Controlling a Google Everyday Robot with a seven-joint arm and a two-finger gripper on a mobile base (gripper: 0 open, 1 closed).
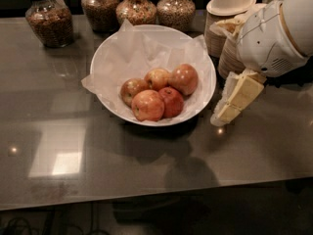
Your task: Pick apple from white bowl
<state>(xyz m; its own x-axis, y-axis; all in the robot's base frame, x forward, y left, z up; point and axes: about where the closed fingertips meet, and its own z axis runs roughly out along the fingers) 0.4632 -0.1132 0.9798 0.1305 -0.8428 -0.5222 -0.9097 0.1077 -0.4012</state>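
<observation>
The white bowl [112, 58], wide and lined with crumpled white paper, stands on the dark table at mid-frame. Several apples lie in its front half. The largest apple [184, 78], glossy reddish-orange, is at the right of the pile, next to a deeper red apple [171, 101] and a paler peach-orange apple [147, 105]. My gripper [226, 110] hangs from the white arm at the right. It points down and to the left, just outside the bowl's right rim, well above the table top. It holds nothing that I can see.
Several glass jars of dry food [49, 18] line the table's back edge. Stacked beige paper bowls [230, 21] stand at the back right, behind my arm [274, 33]. The table's front edge [146, 199] runs along the bottom.
</observation>
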